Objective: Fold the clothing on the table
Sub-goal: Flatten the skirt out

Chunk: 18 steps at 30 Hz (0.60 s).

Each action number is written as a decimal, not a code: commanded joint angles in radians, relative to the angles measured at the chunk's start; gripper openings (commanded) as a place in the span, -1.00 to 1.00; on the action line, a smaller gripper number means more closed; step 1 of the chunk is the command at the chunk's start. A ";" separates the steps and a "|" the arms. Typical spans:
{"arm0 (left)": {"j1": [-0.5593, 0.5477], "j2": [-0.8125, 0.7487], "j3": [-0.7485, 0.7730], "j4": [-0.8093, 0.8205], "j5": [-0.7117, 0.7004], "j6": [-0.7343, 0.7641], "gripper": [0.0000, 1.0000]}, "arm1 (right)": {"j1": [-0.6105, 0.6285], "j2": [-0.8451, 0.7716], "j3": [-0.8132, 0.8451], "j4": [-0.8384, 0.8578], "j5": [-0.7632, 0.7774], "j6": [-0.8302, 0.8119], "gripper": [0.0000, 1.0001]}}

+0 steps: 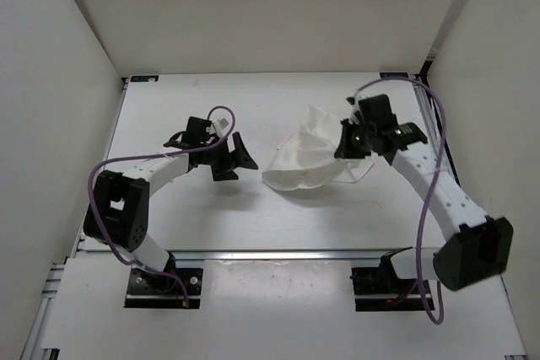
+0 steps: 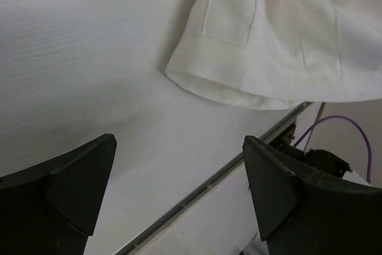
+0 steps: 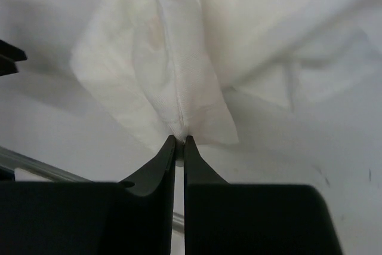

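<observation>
Table (image 1: 211, 225): big white flat top, metal rail (image 1: 278, 255) along near edge, plain white walls (image 1: 59, 82) on left, far and right sides.

Clothing (image 1: 308, 162): one thin white piece, bunched in a crumpled heap right of table centre, reaching toward far right corner. Not flat; layers overlap w/ soft wrinkles. Left wrist view shows a stitched hem band along its near-left edge, plus faint straight crease lines making box shapes. Right wrist view shows a seam running down to the pinch point, w/ a couple of faint yellowish marks beside it.

Room: bare top shows over whole left half, along far edge, and in a strip btwn clothing and near rail. Right side is tighter, w/ the right arm lying btwn clothing and right wall.

Right gripper (image 3: 180, 141): jaws nearly together, pinching a fabric fold at the seam, on the heap's right side.

Left gripper (image 1: 240, 158): jaws spread wide, nothing btwn them, near table centre, just left of the hem, not touching.
</observation>
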 commanded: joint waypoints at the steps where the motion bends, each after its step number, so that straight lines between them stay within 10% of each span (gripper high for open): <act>1: -0.063 0.030 0.001 0.056 0.050 -0.028 0.97 | -0.093 -0.194 -0.143 -0.123 0.143 0.154 -1.00; 10: -0.113 0.133 0.027 0.084 0.064 -0.043 0.96 | -0.322 -0.466 -0.485 -0.275 0.025 0.274 -0.99; 18: -0.181 0.191 0.142 0.070 0.099 -0.059 0.95 | -0.329 -0.424 -0.488 -0.405 0.285 0.416 -0.99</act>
